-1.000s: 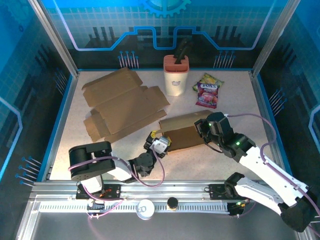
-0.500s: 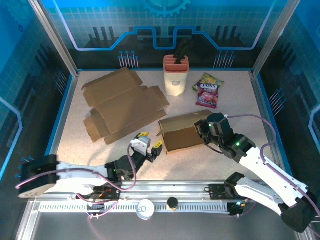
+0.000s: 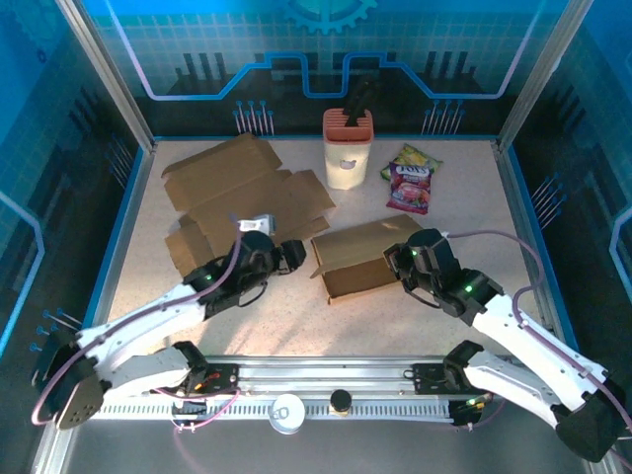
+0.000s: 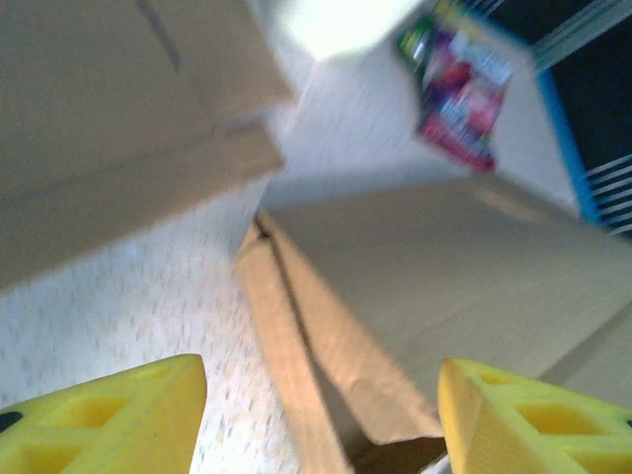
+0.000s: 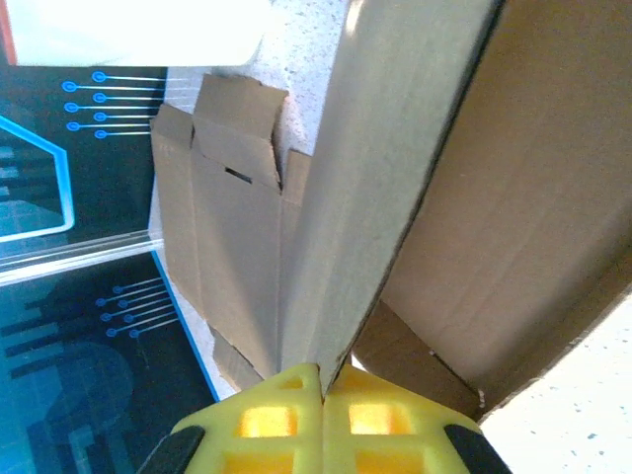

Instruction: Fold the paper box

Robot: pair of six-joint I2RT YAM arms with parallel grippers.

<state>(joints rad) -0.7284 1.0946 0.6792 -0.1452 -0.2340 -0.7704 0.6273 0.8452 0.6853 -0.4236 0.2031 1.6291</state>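
The brown paper box (image 3: 360, 255) stands partly opened in the middle of the table, its left end facing my left gripper (image 3: 292, 255). That gripper is open and stops just short of the box. In the left wrist view the box's end flap (image 4: 336, 355) lies between and beyond the yellow fingers (image 4: 109, 415), and the left gripper (image 4: 321, 430) holds nothing. My right gripper (image 3: 407, 261) is at the box's right end. In the right wrist view the right gripper (image 5: 323, 387) is shut on the edge of a box panel (image 5: 395, 148).
Flat unfolded cardboard sheets (image 3: 242, 202) lie at the back left, close behind the left arm. A cream holder with a dark tool (image 3: 348, 148) stands at the back centre, with a snack bag (image 3: 412, 178) to its right. Blue walls edge the table.
My left arm has swung away from the box's front left corner and stretched out, so its gripper now faces the box's left end. The right gripper has kept its hold.
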